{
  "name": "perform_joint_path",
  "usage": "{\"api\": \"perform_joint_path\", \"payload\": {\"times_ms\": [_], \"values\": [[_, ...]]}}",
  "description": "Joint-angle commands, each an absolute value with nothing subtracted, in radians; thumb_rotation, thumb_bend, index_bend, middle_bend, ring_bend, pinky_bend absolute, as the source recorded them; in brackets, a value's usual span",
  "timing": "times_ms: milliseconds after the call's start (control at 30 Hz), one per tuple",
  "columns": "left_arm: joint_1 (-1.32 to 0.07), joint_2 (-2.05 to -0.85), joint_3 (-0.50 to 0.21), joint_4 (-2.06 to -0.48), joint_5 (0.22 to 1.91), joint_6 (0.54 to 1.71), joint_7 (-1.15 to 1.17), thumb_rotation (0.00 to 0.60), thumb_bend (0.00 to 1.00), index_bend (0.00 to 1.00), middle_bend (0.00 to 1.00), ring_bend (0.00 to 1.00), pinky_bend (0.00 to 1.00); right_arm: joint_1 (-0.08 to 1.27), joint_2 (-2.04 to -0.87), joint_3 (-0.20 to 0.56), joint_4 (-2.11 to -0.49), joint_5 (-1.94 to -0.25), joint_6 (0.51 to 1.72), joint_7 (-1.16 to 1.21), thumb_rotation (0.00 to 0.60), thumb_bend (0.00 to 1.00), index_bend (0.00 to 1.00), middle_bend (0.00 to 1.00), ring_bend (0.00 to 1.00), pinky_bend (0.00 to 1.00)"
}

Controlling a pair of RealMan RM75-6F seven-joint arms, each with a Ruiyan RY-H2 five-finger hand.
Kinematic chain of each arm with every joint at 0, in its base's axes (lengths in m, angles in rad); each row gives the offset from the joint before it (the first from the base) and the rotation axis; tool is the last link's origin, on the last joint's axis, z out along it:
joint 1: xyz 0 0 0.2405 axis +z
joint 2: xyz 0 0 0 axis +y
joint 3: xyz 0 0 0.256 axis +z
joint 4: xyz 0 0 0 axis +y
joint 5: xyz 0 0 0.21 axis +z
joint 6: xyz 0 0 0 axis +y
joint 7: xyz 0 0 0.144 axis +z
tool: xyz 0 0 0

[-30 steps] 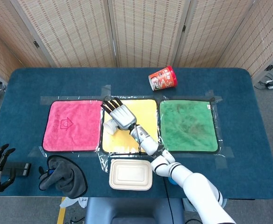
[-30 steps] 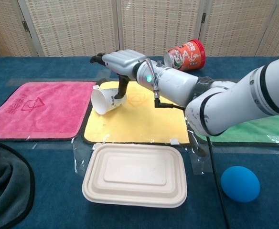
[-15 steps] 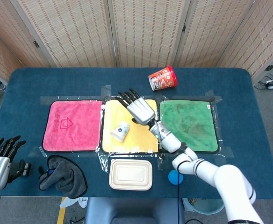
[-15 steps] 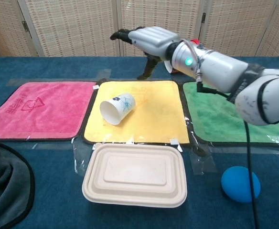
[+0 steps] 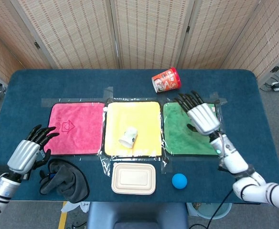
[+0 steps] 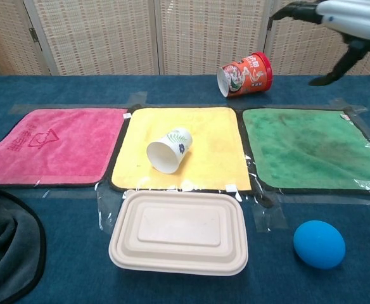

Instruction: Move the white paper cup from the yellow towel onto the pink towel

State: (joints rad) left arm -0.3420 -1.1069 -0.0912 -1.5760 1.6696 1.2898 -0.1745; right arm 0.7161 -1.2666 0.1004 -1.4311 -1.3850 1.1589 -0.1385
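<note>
The white paper cup lies on its side on the yellow towel, its mouth facing the front edge. The pink towel lies bare just to the left of the yellow one. My right hand hovers open over the green towel, fingers spread, holding nothing. My left hand is open at the front left, near the pink towel's front corner, also holding nothing.
A red printed cup lies on its side behind the towels. A beige lidded food box sits in front of the yellow towel, a blue ball to its right, a dark cloth at front left.
My right hand let the cup go and drew away to the right, over the green towel. The cup rolled slightly right on the yellow towel. My left hand moved toward the pink towel.
</note>
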Motion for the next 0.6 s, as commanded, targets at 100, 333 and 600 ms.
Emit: {"api": "perform_joint_path", "payload": {"times_ms": [100, 333, 600], "values": [[-0.450, -1.121, -0.101, -1.557, 1.723, 1.201, -0.227, 0.600, 0.74, 0.21, 0.14, 0.15, 0.00, 0.595, -1.155, 0.049, -1.537, -1.415, 1.274, -0.139, 0.600, 0.24, 0.00, 0.07, 0.09, 0.01], [-0.605, -1.146, -0.116, -1.550, 1.771, 1.079, -0.275, 0.600, 0.83, 0.20, 0.14, 0.14, 0.00, 0.501, -1.093, 0.024, -1.588, -1.447, 1.350, -0.124, 0.600, 0.23, 0.00, 0.08, 0.09, 0.01], [-0.790, -1.223, -0.132, -1.517, 1.794, 0.927, -0.291, 0.414, 0.86, 0.20, 0.14, 0.13, 0.00, 0.440, -1.072, 0.016, -1.612, -1.485, 1.390, -0.125, 0.600, 0.23, 0.00, 0.08, 0.09, 0.01]]}}
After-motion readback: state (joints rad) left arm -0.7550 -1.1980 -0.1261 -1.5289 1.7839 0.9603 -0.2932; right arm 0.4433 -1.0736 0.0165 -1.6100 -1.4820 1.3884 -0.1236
